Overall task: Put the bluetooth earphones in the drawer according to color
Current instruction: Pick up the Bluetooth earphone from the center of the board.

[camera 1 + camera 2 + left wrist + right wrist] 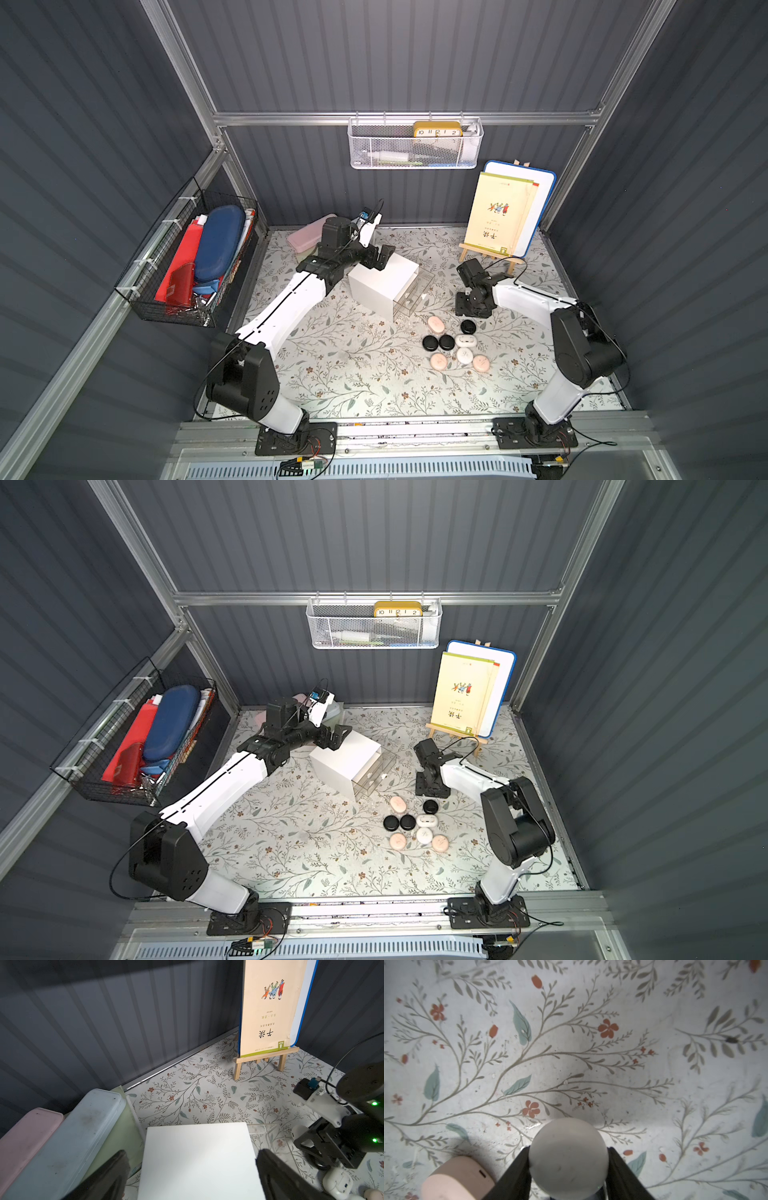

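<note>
**Desk:** Right hand, what do you read?

**Me:** I see the right gripper [471, 309] pointing straight down at the floral mat [357, 374]. Its fingers pinch a white earphone case [568, 1157] on two opposite sides. From the wrist view the case is a round dome, so I can't call its long axis. I also can't tell whether it is clear of the mat.

**Desk:** Left?

**Me:** The left gripper [193, 1167] is spread wide over the top of the drawer cabinet [382, 282], one finger past either edge. It grips nothing.

**Desk:** Cabinet heading?

**Me:** The drawer face points toward my right arm's side and the near edge, at the loose cases. Clear drawers [415, 291] stick out of that face; I can't tell how many.

**Desk:** The other earphones?

**Me:** I count eight on the mat, near side of the cabinet.
- **Black:** black cases [430, 343] [446, 342] [468, 327], all round.
- **Pink:** pink cases [436, 324] [438, 361] [481, 363]. The one just beside the right gripper has its long axis running far-left to near-right.
- **White:** white cases [465, 341] [464, 355]. The farther one lies with its long axis across the table.
</note>
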Robot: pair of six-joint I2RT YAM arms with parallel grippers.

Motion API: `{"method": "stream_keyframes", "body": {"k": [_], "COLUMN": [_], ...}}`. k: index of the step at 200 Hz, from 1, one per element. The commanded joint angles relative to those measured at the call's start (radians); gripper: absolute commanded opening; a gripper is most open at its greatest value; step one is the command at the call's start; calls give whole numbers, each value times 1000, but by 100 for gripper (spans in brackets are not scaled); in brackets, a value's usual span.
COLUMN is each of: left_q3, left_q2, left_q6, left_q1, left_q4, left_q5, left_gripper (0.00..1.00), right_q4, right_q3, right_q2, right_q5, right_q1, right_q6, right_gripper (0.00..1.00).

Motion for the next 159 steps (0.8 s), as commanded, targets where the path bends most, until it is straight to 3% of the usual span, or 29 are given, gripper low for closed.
{"method": "stream_keyframes", "body": {"k": [1,35,82,159], "left_q3": [40,50,45,5], "left_q2": [2,-21,-37,-79], "left_q6": [9,-3,-5,33], "left_q1": [-3,3,26,73], "left_q4": [-16,-20,-22,-35], "left_q5": [22,7,16,73], "left_gripper": [99,99,99,99], "right_q4": [41,77,66,153], "right_q3": [-27,-38,16,113], "right_q2": [-90,-209,-290,-286], "right_q5": [-1,-24,-46,-122], "right_q1": [5,15,57,152], "right_q6": [-26,-52,-99,-192], "right_gripper": [24,0,0,0]}}
